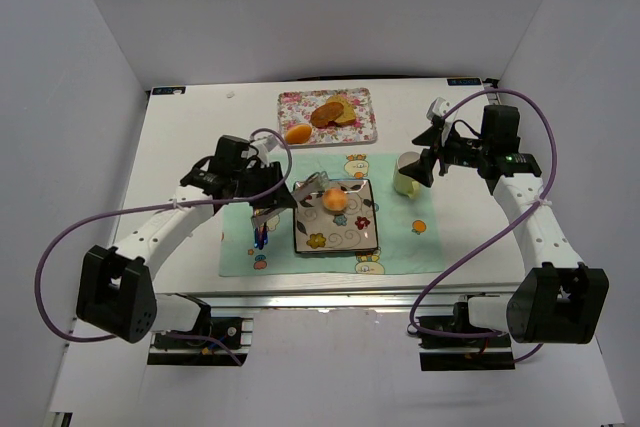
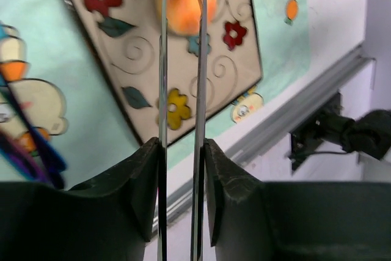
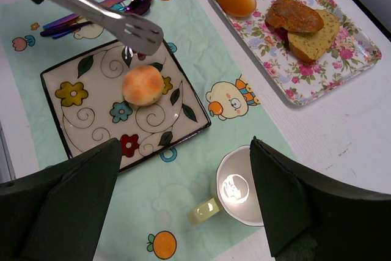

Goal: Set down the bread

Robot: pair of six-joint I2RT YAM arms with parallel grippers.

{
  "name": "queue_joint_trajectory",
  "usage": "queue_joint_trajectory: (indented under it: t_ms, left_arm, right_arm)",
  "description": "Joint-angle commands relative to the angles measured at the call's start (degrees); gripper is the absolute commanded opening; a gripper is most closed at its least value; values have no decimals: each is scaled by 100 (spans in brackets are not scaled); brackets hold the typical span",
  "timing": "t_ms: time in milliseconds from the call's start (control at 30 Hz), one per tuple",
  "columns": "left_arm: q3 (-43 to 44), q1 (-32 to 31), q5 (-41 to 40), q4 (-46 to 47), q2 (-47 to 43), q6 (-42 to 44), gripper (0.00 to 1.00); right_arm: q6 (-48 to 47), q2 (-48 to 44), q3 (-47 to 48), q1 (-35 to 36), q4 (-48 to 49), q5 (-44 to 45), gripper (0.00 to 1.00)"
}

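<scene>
The bread point(image 1: 335, 200), a small round peach-orange bun, lies on the square flower-patterned plate point(image 1: 340, 239). It also shows in the right wrist view point(image 3: 142, 85) and the left wrist view point(image 2: 183, 1). My left gripper point(image 1: 262, 187) is shut on metal tongs point(image 1: 312, 187), their two blades held between its pads point(image 2: 181, 145). The tongs' tip point(image 3: 137, 32) hangs just above the bread's left side, apart from it. My right gripper point(image 1: 425, 162) is open and empty above the pale green cup point(image 3: 241, 187).
A floral tray point(image 1: 300, 105) at the back holds an orange oval piece point(image 1: 298, 133) and brown pieces point(image 1: 328, 113). The plate and the cup point(image 1: 405, 175) stand on a mint placemat point(image 1: 400, 237). Purple cutlery point(image 1: 260, 237) lies left of the plate.
</scene>
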Motion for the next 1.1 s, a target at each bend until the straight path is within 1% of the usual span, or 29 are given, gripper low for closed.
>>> queue_joint_trajectory:
  t_ms: [0,67,100,200,233,267,300,333,367,433,467,500,533,567,600,667,700,767,800,900,967,1000,1067]
  left_arm:
    - [409,117,-569,-393,-10,225,42]
    - [559,152,-789,-491,34,304,38]
    - [594,152,-894,-500,61,287,31]
    - [726,231,-1377,-491,113,252,22]
    - [787,309,-1570,-482,157,235,12]
    - [814,345,-2068,-491,184,243,7]
    - [849,398,-2403,-534,219,269,1]
    - [901,450,-2807,-596,289,304,0]
    - [972,486,-3812,-622,324,444,0]
    - [964,678,-4705,-571,377,620,1]
    - [702,792,-5049,-100,343,978,1]
    - [491,933,-5061,244,299,1129,1]
    - [289,1265,-4957,587,255,1261,3]
    - [-140,1425,-4799,1269,185,1559,6]
    - [-309,1566,-4423,1571,193,1727,7]
    - [-504,1952,-4096,2047,263,2017,10]
    - [-548,2206,-3764,2119,489,2071,13]
    - [-531,2611,-3332,2250,815,2194,15]
    - [-539,2857,-2973,2373,1060,2220,17]
    - [-479,3174,-2304,2682,1395,2256,21]
    - [-382,3254,-2048,2647,1642,2370,22]
    - [-346,3281,-1977,2673,1834,2370,24]
    - [-355,3281,-1757,2717,2003,2361,26]
  right_arm:
    - [-70,-86,126,-22,-32,-186,89]
    - [-79,-95,109,-31,-32,-195,89]
    - [-88,-103,109,-22,-41,-195,89]
    - [-105,-121,91,-31,-32,-212,89]
    - [-97,-121,82,-31,-32,-221,89]
    - [-97,-130,82,-22,-32,-230,89]
    - [-97,-130,82,-22,-23,-230,89]
    - [-105,-130,82,-31,-23,-238,89]
    - [-105,-130,82,-22,-14,-247,90]
    - [-114,-147,74,-22,-23,-256,89]
    - [-114,-139,65,-22,-23,-265,89]
    - [-132,-138,73,-22,-32,-274,89]
    - [-140,-138,73,-31,-41,-291,89]
    - [-149,-130,91,-22,-67,-317,89]
    - [-202,-130,108,-22,-111,-326,89]
    - [-263,-147,117,-22,-155,-292,89]
    - [-298,-156,117,-22,-190,-274,89]
    - [-307,-200,91,-22,-181,-256,89]
    - [-308,-209,65,-22,-190,-256,89]
    - [-308,-253,21,-22,-190,-265,90]
    - [-316,-270,21,-22,-190,-265,89]
    - [-308,-253,29,-31,-164,-265,89]
    - [-299,-227,65,-31,-164,-282,90]
